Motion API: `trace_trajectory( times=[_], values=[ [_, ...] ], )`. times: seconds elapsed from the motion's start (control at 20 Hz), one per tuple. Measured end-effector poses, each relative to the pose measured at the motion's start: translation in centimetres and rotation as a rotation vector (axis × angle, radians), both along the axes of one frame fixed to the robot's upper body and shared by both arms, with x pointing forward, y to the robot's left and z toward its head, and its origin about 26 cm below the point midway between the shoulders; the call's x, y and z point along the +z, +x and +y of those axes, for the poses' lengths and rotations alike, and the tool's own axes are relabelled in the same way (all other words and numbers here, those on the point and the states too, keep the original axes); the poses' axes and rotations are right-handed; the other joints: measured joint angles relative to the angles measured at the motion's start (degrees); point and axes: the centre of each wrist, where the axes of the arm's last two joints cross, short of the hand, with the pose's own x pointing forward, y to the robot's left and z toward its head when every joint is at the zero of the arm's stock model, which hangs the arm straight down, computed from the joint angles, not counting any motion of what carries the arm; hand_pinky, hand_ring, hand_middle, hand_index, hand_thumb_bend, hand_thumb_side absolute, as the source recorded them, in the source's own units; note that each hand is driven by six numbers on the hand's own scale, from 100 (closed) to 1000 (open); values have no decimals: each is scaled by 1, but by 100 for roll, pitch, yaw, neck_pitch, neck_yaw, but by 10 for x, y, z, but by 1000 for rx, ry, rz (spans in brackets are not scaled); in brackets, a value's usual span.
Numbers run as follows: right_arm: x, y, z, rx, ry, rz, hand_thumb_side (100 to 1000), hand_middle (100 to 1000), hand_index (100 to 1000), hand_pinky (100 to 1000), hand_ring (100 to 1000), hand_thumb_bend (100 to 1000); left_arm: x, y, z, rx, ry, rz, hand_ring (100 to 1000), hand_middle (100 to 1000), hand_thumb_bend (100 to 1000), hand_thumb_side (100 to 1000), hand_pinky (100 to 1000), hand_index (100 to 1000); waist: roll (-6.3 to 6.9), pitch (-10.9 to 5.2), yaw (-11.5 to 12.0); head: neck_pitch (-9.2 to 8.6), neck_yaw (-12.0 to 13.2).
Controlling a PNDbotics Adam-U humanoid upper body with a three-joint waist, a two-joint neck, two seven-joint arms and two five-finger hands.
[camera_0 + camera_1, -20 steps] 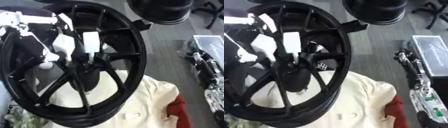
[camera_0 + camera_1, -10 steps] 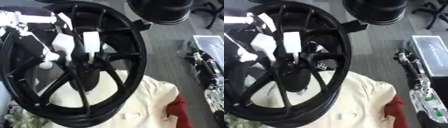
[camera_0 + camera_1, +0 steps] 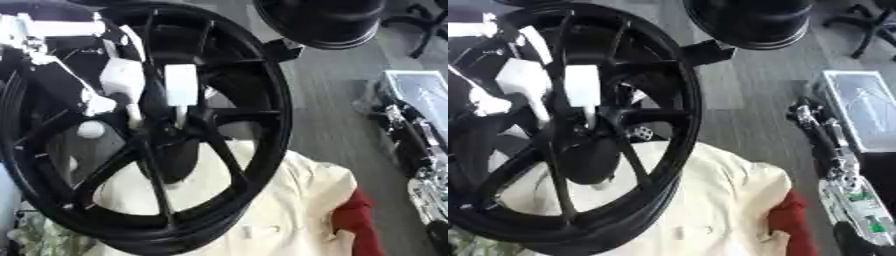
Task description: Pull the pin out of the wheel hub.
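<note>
A big black spoked wheel (image 3: pixel 262 125) stands tilted and fills the left of both views. Its hub (image 3: pixel 166 131) sits where the spokes meet. My left hand (image 3: pixel 122 82) comes in from the upper left. Two pins with white block heads point down and stand wide apart near the hub centre. Each pin shows plainly, with a thin pale stem under its big white head. My right hand (image 3: pixel 820 132), black with silver joints, lies idle at the right edge with straight fingers, away from the wheel.
A cream cloth (image 3: pixel 728 200) lies under the wheel's lower right, with a red cloth (image 3: pixel 794 227) beside it. A round black object (image 3: pixel 750 22) hangs at the top, farther back than the rim. A silver case (image 3: pixel 868 112) lies at the right on grey floor.
</note>
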Motion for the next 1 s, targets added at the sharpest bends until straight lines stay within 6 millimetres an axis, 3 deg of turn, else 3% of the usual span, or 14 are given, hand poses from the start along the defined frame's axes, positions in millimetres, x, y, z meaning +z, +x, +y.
trace_trajectory(
  times=[0.6, 0.8, 1.0],
  values=[
    [-1, 0, 0, 0, -1, 3, 572, 692, 843, 942, 765, 100, 25, -22, 13, 5, -98, -109, 305, 310, 100, 100, 527, 389, -1, -2, 15, 3, -23],
    [-1, -2, -2, -8, -1, 3, 568, 692, 843, 943, 765, 100, 39, -41, 33, 32, -177, -182, 303, 309, 100, 100, 529, 387, 15, -26, 75, 14, -58],
    [0, -2, -5, -20, -4, -4, 565, 692, 844, 943, 765, 100, 43, -57, 71, 145, -270, -259, 303, 309, 100, 100, 531, 387, 48, -61, 154, 15, -101]
  ],
)
